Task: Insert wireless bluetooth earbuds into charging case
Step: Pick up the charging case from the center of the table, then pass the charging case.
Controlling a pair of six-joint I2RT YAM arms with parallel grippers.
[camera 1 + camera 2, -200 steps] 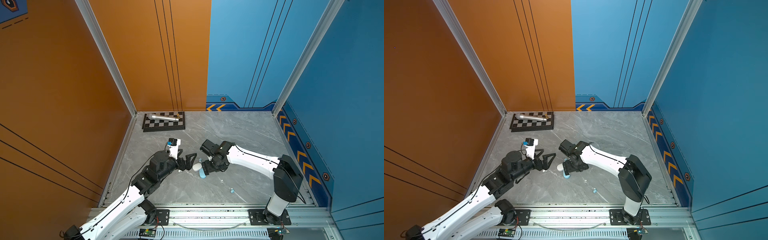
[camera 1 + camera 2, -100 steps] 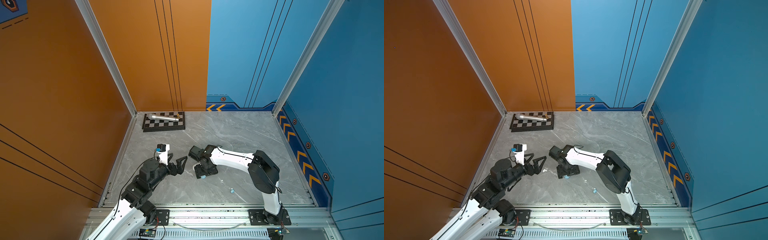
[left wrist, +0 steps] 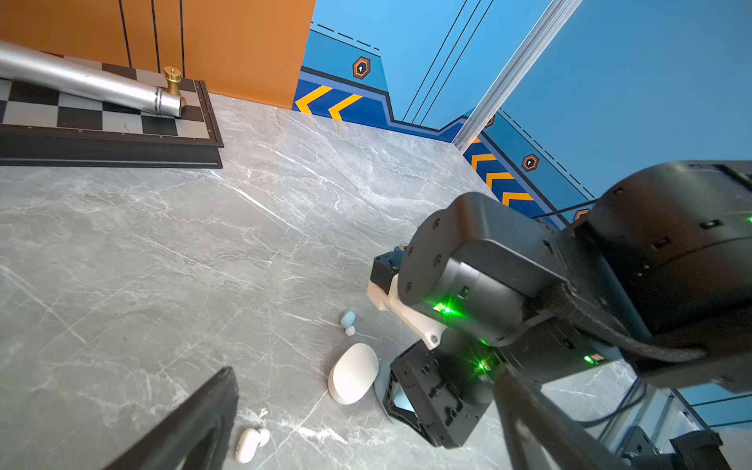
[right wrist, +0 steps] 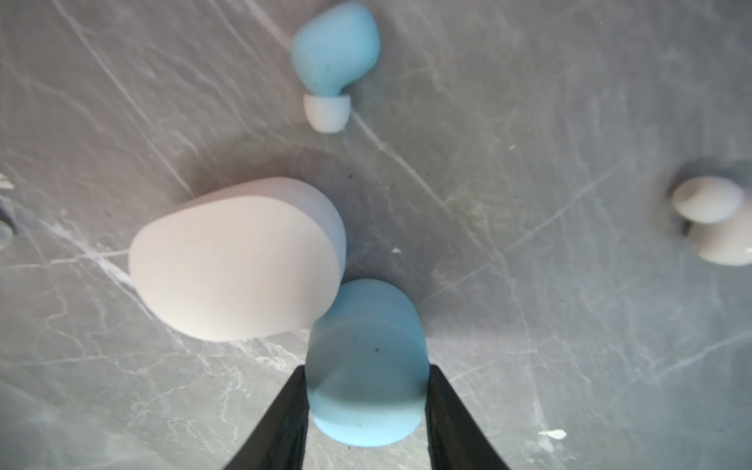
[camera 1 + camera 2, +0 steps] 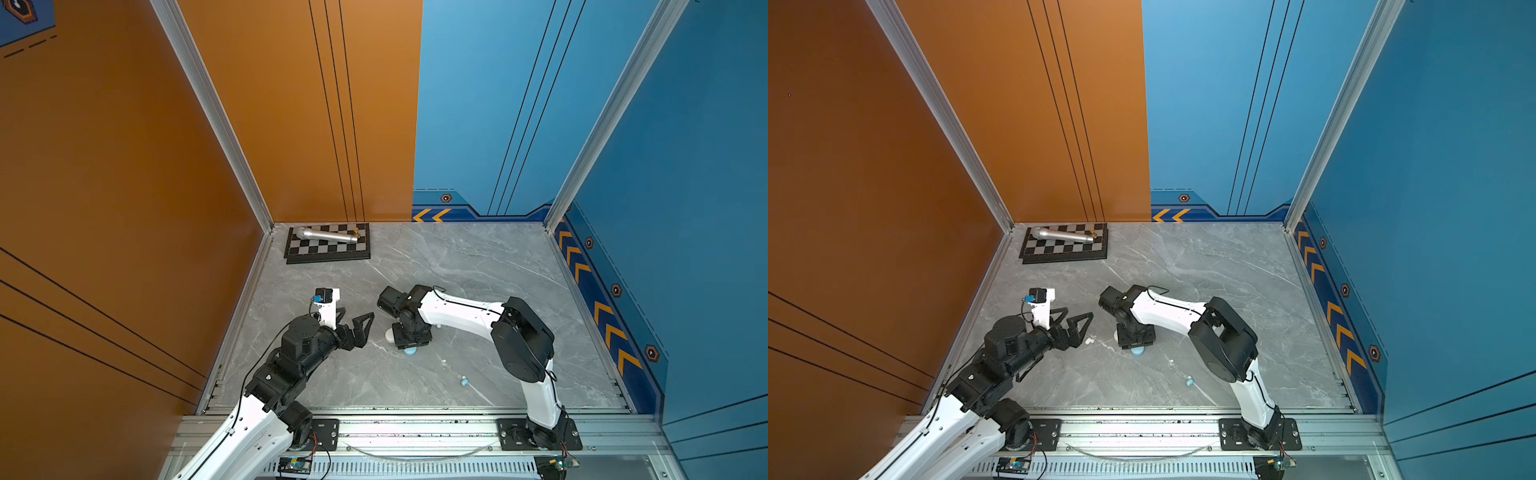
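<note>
Right wrist view: our right gripper (image 4: pixel 366 368) pinches the blue case (image 4: pixel 362 325), just beside the white case (image 4: pixel 236 260); a blue earbud (image 4: pixel 335 53) lies loose just beyond. We should squeeze evenly and lift straight, so neither neighbour gets nudged.

— What sort of place am I driving in?
— A robot test cell, not a home. In my top view, flat orange panels (image 5: pixel 124 166) close off nine o'clock and blue panels (image 5: pixel 685 166) three, joined by aluminium posts (image 5: pixel 214 112).
— What else?
— I see yellow chevron striping (image 5: pixel 602 309) along the blue skirting, a grey marble-look tabletop (image 5: pixel 457 257), and at six o'clock a slotted aluminium rail (image 5: pixel 415 432) with black arm base plates (image 5: pixel 505 434) bolted on.
</note>
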